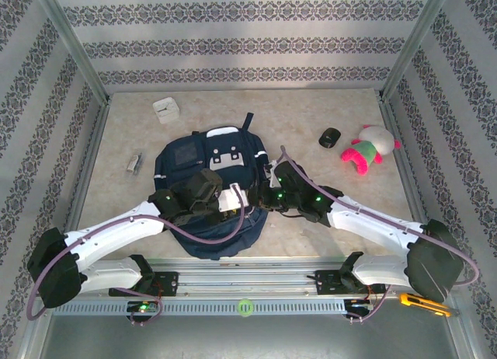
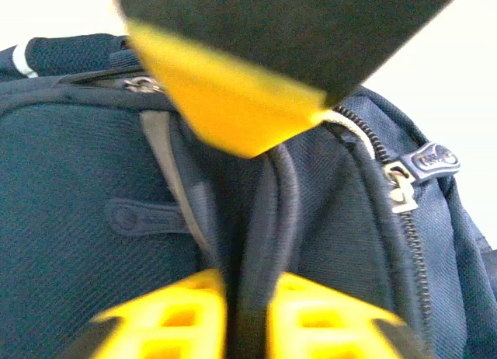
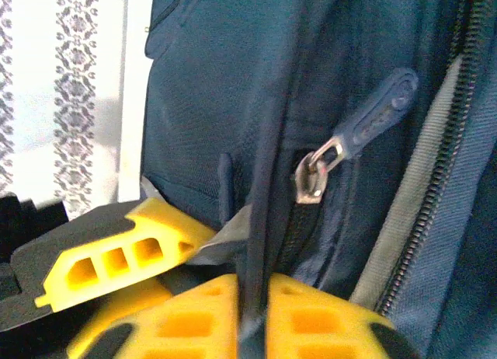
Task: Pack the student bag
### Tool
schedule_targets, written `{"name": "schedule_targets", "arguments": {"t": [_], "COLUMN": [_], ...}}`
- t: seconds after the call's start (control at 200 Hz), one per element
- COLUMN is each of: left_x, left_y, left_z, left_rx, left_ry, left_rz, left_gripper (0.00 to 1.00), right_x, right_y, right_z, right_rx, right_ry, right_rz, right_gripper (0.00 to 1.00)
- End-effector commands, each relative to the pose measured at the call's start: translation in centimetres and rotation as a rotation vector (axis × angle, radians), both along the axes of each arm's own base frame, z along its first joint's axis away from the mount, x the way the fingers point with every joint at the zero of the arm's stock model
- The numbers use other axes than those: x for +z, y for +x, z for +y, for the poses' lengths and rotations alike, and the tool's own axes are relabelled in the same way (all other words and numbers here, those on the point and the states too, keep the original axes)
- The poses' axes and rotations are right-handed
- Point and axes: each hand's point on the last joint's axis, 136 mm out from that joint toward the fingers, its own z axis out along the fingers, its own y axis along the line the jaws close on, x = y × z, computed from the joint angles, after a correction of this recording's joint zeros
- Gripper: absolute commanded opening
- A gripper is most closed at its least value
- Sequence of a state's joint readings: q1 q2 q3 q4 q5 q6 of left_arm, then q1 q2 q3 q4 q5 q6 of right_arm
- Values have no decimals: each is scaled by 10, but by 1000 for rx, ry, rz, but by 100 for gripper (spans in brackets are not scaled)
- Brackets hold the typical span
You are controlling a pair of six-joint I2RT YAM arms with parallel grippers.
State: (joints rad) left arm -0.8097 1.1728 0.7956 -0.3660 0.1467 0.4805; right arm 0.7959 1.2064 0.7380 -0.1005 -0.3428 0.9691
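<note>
Two grippers hold the blue bag [image 1: 186, 158] in the middle of the table [image 1: 311, 110]. The left gripper [image 2: 247, 301] is clamped on a thick fold; the right gripper [image 3: 252, 304] pinches a thin edge (by a zipper [image 3: 314, 176]).

A robot lab's test cell, not a home — bare metal frame posts [image 1: 74, 48] hold wallpapered panels [image 1: 248, 44] around a marble-look table [image 1: 349, 110]. The left arm [image 1: 109, 238] and right arm [image 1: 380, 227] are bolted to a rail [image 1: 256, 275] at its near edge — a student bag [image 1: 182, 157] and plush toy [image 1: 369, 149] lie on top.
</note>
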Motion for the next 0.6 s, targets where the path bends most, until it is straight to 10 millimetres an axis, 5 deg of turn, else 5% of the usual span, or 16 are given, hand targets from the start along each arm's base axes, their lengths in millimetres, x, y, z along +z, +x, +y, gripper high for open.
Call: {"name": "schedule_targets", "arguments": {"t": [0.0, 0.215, 0.405, 0.595], "left_x": [13, 24, 28, 30], "left_y": [10, 4, 5, 5], "left_z": [3, -2, -3, -3], "left_rx": [82, 105, 106, 108], "left_ry": [-48, -117, -127, -134], "left_rz": [-11, 53, 62, 63], "left_gripper": [0, 0, 0, 0], "right_x": [41, -1, -22, -30], "right_y": [-1, -15, -34, -43], "right_z": [-4, -52, -48, -22], "right_rx": [61, 71, 190, 345], "right_ry": [19, -288, -369, -412], "right_rz": [-207, -443, -520, -617], "right_gripper": [34, 36, 37, 41]}}
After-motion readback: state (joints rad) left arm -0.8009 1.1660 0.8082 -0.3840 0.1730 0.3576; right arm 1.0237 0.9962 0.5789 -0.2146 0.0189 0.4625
